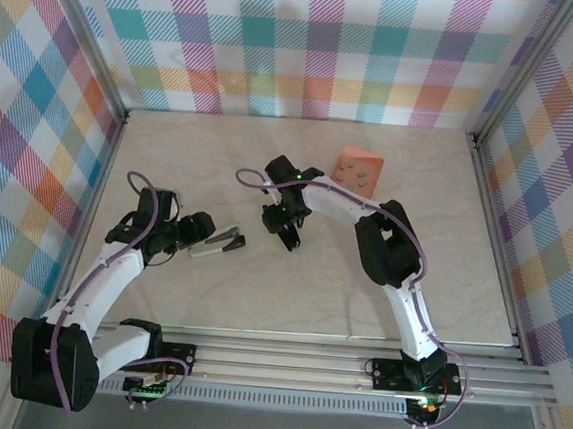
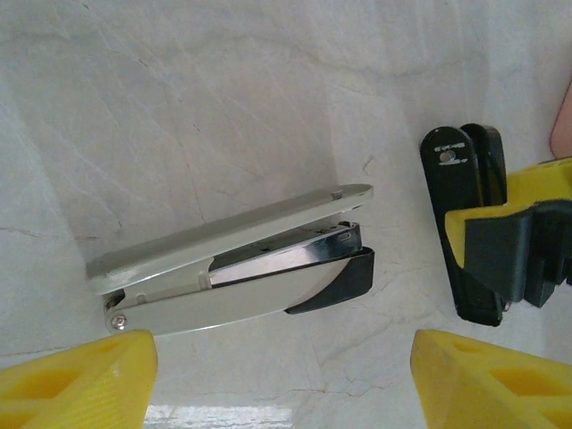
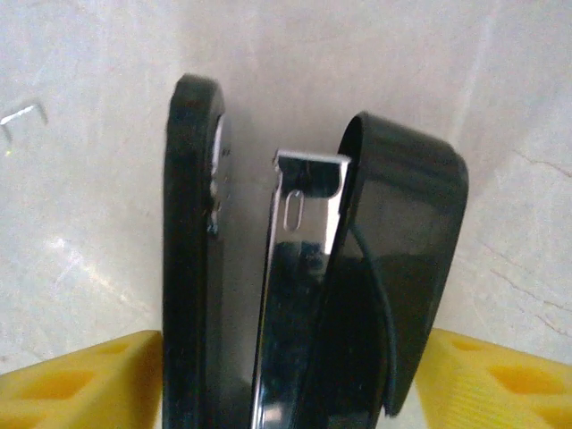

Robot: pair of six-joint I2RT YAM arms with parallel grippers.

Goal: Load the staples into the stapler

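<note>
A black stapler (image 3: 375, 259) stands on end between the yellow fingers (image 3: 80, 380) of my right gripper (image 3: 290, 366), which is closing on its sides. Its base, shiny magazine and cover fan slightly apart. From above, my right gripper (image 1: 286, 218) is closing on it (image 1: 289, 235) near the table's middle. A white and silver stapler (image 2: 232, 264) lies on its side, its lid a little lifted, just beyond my left gripper (image 2: 281, 349). That gripper is open with nothing between its fingers. Seen from above, it (image 1: 202, 229) sits beside this stapler (image 1: 220, 242). One loose staple (image 3: 22, 116) lies on the table.
An orange box (image 1: 359, 169) sits behind the right gripper toward the back. Checked walls close the table on three sides. The right gripper with the black stapler (image 2: 469, 223) shows close to the white stapler's tip in the left wrist view.
</note>
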